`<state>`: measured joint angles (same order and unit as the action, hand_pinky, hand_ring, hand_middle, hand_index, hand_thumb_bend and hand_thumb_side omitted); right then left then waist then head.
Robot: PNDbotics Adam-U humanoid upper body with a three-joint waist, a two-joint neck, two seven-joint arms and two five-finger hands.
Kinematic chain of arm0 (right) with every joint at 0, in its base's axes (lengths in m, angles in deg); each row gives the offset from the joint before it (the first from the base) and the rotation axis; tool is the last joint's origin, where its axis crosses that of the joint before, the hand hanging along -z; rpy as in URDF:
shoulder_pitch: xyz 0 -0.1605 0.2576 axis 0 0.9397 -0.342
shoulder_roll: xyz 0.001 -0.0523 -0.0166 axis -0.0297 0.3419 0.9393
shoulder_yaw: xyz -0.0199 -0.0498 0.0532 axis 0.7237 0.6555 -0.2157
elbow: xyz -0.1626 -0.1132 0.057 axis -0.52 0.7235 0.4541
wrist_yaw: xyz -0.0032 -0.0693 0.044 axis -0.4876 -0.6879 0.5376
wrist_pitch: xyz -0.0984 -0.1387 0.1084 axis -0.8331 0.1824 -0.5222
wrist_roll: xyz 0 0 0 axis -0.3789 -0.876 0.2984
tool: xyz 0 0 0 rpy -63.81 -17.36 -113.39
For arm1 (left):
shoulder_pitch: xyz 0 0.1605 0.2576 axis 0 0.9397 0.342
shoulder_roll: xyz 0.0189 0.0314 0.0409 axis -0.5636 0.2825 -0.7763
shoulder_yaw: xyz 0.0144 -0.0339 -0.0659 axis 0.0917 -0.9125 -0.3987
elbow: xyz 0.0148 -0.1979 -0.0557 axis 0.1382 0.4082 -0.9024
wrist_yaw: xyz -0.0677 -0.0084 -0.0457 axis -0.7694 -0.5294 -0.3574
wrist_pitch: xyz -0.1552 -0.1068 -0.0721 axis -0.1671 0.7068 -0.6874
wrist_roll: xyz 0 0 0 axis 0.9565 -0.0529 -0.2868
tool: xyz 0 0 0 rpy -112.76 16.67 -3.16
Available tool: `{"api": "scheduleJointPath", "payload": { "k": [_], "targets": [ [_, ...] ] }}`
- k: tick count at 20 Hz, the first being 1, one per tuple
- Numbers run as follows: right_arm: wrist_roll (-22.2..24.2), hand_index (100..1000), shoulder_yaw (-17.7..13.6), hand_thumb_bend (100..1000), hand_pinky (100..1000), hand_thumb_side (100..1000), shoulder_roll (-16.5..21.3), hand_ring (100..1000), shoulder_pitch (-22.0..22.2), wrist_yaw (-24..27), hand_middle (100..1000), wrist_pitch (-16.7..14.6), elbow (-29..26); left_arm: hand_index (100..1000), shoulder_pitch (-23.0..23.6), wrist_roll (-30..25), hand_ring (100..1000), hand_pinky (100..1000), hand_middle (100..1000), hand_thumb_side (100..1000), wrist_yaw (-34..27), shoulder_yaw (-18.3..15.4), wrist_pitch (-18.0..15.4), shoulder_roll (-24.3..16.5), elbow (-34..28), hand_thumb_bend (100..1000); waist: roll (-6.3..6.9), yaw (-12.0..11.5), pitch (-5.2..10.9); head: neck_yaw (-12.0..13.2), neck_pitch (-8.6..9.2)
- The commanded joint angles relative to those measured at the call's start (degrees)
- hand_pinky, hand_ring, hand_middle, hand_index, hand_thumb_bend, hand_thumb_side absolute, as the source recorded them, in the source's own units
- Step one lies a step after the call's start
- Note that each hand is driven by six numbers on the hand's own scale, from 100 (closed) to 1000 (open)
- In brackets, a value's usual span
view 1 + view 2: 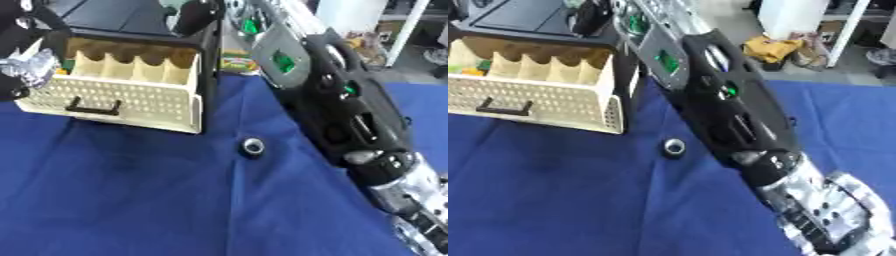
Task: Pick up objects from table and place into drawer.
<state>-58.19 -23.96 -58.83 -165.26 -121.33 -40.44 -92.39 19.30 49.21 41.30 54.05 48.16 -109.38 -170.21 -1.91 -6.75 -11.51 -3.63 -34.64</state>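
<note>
A cream drawer with a perforated front and a black handle stands pulled out of a black cabinet. Dividers split it into several compartments. Something green lies in its left end. My left hand, silvery and blurred, is at the view's left edge over the drawer's left end; what it holds, if anything, is hidden. A small black ring with a silver centre lies on the blue cloth in front of the drawer's right corner. My right hand is well above the table, apart from the ring.
My black right arm crosses the right eye view from the top centre down to the lower right, just right of the ring. Blue cloth covers the table. Beyond the table's far edge lie floor clutter and a yellow bundle.
</note>
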Motion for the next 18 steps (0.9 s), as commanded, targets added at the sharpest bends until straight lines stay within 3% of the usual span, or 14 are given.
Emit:
{"api": "scheduleJointPath", "payload": {
  "k": [1,8,10,11,13,15,18],
  "targets": [
    [-0.57,570,-0.78,100,218,157,-1.67,462,-1.60,-1.26,445,-0.24,1.54,674,-1.12,-0.16,100,100,100,576,-0.04,-0.35,-0.06,-0.80,-0.67,100,0.33,-0.21,0.97,-0.28,0.59],
    [-1.98,608,-1.23,100,252,166,-4.78,488,-1.53,-3.75,476,-0.97,5.57,671,-1.17,-0.54,100,100,100,582,0.04,-0.20,-0.12,-0.40,-0.67,100,0.25,-0.72,0.75,-0.71,0.97],
    [-2.20,646,-1.42,100,286,207,-5.13,513,-1.57,-4.36,507,-1.32,6.44,669,-1.10,-0.59,100,100,100,584,0.07,-0.20,-0.11,-0.35,-0.67,100,0.22,-0.85,0.66,-0.71,1.05],
    [-2.10,665,-1.45,149,303,244,-5.23,525,-1.59,-4.60,523,-1.64,6.68,668,-1.05,-0.61,100,100,100,585,0.09,-0.20,-0.08,-0.33,-0.67,100,0.21,-0.89,0.62,-0.71,1.07],
    [-1.47,712,-1.51,359,356,357,-5.29,562,-1.64,-5.01,563,-2.44,6.73,667,-0.97,-0.65,100,100,100,586,0.14,-0.20,-0.07,-0.30,-0.67,100,0.17,-0.91,0.56,-0.72,1.09],
    [-0.54,744,-1.60,474,390,419,-5.29,588,-1.75,-5.25,589,-3.26,6.16,667,-0.93,-0.67,100,100,100,587,0.18,-0.22,-0.04,-0.29,-0.67,100,0.14,-0.87,0.51,-0.69,1.05],
    [0.53,818,-1.76,518,449,497,-5.27,639,-1.91,-5.96,642,-3.98,5.18,667,-0.97,-0.73,100,100,100,587,0.16,-0.15,-0.06,-0.25,-0.67,100,0.13,-0.79,0.51,-0.62,0.99]
  ]
}}
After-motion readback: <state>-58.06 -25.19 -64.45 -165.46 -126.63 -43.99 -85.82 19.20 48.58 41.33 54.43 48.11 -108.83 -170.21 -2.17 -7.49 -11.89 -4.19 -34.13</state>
